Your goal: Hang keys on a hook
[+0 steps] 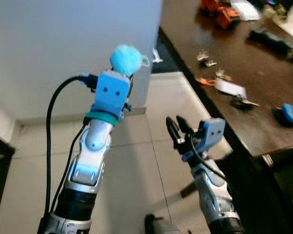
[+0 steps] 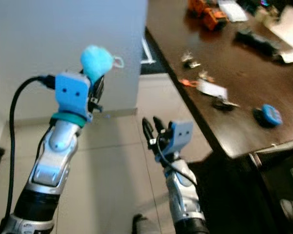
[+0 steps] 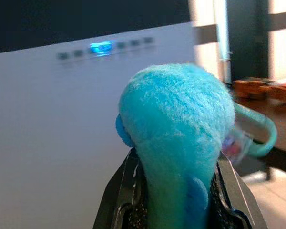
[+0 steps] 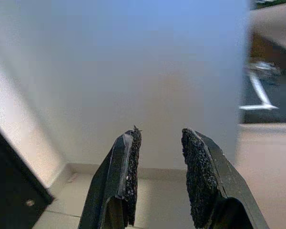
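In front of a plain white wall point(image 1: 49, 48), on the left of the scene, we held our left gripper point(image 1: 128, 79) raised high. Its black fingers point(image 3: 119, 191) were clamped on a fluffy turquoise pompom point(image 1: 125, 59), the fob of the keys. A pale teal clip ring point(image 3: 262, 136) stuck out from the pompom's right side; something small and blurred hung by the ring, and we could not tell whether it was a key. The pompom was still well away from the wall.

Lower and to the right, our right gripper point(image 1: 176, 129) hung over the pale tiled floor point(image 1: 132, 161). It held nothing, and its two rough-padded fingers point(image 4: 128, 171) stood a narrow way apart, pointing toward the wall.

Along the right side ran a dark wooden table point(image 1: 263, 131). On it lay scattered small things: an orange toy point(image 1: 219, 14) at the far end, a white tag point(image 1: 231, 88) near the middle, and a round blue object point(image 1: 291, 114) at the near right. A black cable point(image 1: 51, 122) looped beside our left arm.
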### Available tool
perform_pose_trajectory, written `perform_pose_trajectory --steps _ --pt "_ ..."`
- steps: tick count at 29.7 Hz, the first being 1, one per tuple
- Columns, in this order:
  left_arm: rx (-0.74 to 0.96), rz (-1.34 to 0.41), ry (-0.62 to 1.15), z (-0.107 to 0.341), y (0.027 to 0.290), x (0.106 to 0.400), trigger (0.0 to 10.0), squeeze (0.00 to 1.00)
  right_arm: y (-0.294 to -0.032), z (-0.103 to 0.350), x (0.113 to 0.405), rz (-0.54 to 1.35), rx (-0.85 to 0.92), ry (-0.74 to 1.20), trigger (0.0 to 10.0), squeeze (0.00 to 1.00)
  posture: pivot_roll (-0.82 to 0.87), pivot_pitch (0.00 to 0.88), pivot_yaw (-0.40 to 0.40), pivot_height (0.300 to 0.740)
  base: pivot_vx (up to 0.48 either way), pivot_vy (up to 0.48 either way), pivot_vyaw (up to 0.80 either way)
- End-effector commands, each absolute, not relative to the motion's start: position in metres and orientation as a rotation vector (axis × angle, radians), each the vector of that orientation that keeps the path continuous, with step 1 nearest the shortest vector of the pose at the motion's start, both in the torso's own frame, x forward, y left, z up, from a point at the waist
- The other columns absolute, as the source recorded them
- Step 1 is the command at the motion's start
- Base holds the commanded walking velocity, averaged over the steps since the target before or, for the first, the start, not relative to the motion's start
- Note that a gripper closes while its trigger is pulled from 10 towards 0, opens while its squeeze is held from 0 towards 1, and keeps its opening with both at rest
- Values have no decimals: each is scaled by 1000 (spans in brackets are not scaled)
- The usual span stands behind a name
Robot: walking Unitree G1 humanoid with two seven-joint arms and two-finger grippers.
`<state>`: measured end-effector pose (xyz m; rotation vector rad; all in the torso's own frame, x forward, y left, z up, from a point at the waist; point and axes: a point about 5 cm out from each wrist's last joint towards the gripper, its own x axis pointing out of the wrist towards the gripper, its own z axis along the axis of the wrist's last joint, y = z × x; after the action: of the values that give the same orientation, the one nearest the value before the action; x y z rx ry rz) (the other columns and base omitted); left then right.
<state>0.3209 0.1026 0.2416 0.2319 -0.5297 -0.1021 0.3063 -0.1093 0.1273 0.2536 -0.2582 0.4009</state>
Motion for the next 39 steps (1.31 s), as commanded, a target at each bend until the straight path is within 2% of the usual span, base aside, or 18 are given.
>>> perform_pose_trajectory --steps 1,7,8,9,13,20,25,32,34,36,39 --pt "240 -94 -515 237 105 320 10000 0 -106 121 303 418 245 -227 10000 0 -43 119 -13 740 480 0 0" --pt "278 -89 -527 236 107 318 10000 0 -106 119 302 421 229 -223 10000 0 -46 115 -12 740 480 0 0" --pt "323 -87 -524 230 111 317 10000 0 -109 117 301 414 209 -216 10000 0 -48 111 -12 740 480 0 0" --pt "372 -67 -471 210 124 312 10000 0 -122 102 298 371 175 -162 10000 0 -51 106 -12 740 480 0 0" --pt "381 -57 -448 202 128 310 10000 0 -129 94 297 352 160 -134 10000 0 -51 106 -12 740 480 0 0" --pt "373 -52 -468 208 124 310 10000 0 -130 93 297 354 167 -126 10000 0 -52 102 -15 740 480 0 0" --pt "356 -89 -555 230 110 312 10000 0 -128 95 301 356 170 -126 10000 0 -50 95 -20 740 480 0 0" --pt "320 -114 -589 238 98 315 10000 0 -137 50 289 326 114 62 10000 0 -54 80 -31 740 480 0 0" --pt "301 -132 -617 244 89 316 10000 0 -143 12 268 309 67 227 10000 0 -55 78 -33 740 480 0 0" --pt "286 -148 -636 250 83 316 10000 0 -144 -8 253 315 39 325 10000 0 -67 76 -29 740 480 0 0" --pt "281 -153 -641 251 81 316 10000 0 -143 -13 250 322 25 349 10000 0 -67 76 -29 740 480 0 0"
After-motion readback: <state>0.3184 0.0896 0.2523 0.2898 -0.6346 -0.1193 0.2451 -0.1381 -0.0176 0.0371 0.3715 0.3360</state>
